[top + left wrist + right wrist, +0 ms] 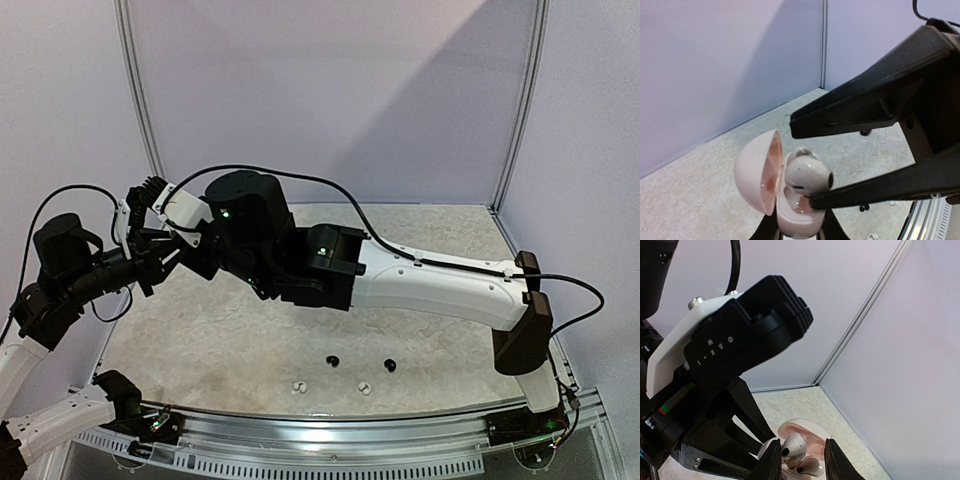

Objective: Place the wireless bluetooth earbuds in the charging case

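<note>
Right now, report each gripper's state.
Left gripper: shut on the charging case.
Right gripper: open, fingers either side of a white earbud sitting in the case.

The right arm [430, 280] stretches across the table [220, 340] to the raised charging case [790, 220] by the left wall [60, 100], its hand [802, 165] crowding the opening. The front strip is passable, dotted with four loose earbuds [333, 360].

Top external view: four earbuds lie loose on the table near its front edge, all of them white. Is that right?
Not quite. The top external view does show four earbuds loose on the table near its front edge, but only two are white earbuds; the other two are black earbuds.
</note>
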